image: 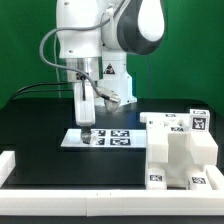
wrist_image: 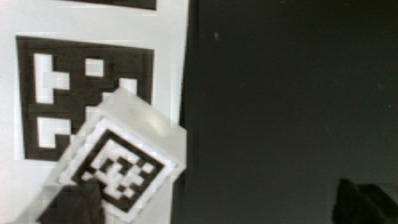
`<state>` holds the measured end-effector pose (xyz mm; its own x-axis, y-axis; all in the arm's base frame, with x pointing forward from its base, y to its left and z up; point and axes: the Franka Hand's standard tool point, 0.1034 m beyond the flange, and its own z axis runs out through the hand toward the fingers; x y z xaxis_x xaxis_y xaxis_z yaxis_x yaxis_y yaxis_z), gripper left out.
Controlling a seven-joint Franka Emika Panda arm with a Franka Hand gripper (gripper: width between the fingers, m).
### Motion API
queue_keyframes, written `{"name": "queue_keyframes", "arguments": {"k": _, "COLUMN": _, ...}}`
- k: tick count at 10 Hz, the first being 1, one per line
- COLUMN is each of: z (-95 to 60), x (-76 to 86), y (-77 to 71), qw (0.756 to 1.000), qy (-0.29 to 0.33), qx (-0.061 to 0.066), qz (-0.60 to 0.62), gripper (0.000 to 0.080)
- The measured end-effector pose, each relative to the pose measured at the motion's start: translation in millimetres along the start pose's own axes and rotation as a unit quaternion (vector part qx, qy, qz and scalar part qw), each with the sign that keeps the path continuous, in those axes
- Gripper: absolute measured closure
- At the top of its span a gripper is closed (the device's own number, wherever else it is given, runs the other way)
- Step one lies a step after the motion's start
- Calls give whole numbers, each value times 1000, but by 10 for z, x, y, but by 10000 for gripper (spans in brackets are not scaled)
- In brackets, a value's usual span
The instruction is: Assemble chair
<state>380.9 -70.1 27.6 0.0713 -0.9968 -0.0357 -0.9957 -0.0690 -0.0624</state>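
My gripper (image: 86,122) points straight down over the exterior view's left end of the marker board (image: 100,137). In the wrist view the gripper (wrist_image: 217,206) is open, with one dark fingertip (wrist_image: 71,206) and the other (wrist_image: 366,200) far apart. A small white chair part with a black tag (wrist_image: 121,160) lies tilted on the marker board (wrist_image: 171,70), right beside one fingertip. It sits between the fingers. A cluster of larger white chair parts with tags (image: 180,150) stands at the exterior view's right.
A white raised rim (image: 60,192) runs along the front and the exterior view's left of the black table (image: 40,125). The arm's base (image: 110,75) and a cable stand behind the marker board.
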Motion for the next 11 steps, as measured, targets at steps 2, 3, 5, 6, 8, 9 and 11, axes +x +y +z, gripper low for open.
{"name": "queue_keyframes", "arguments": {"k": 2, "z": -1, "x": -14, "y": 20, "qw": 1000, "qy": -5, "qx": -1, "qz": 3, "gripper": 150}}
{"name": "queue_keyframes", "arguments": {"k": 3, "z": -26, "x": -51, "y": 64, "qw": 1000, "qy": -21, "qx": -1, "qz": 14, "gripper": 150}}
{"name": "queue_keyframes", "arguments": {"k": 5, "z": -90, "x": -25, "y": 97, "qw": 999, "qy": -39, "qx": 3, "qz": 27, "gripper": 150}}
{"name": "queue_keyframes", "arguments": {"k": 6, "z": -113, "x": 0, "y": 93, "qw": 999, "qy": -40, "qx": 6, "qz": 29, "gripper": 150}}
{"name": "queue_keyframes", "arguments": {"k": 8, "z": -167, "x": 17, "y": 61, "qw": 999, "qy": -28, "qx": 18, "qz": 38, "gripper": 150}}
{"name": "queue_keyframes", "arguments": {"k": 9, "z": -149, "x": -31, "y": 56, "qw": 999, "qy": -19, "qx": 17, "qz": 37, "gripper": 150}}
{"name": "queue_keyframes", "arguments": {"k": 11, "z": -62, "x": -78, "y": 79, "qw": 999, "qy": -13, "qx": 6, "qz": 36, "gripper": 150}}
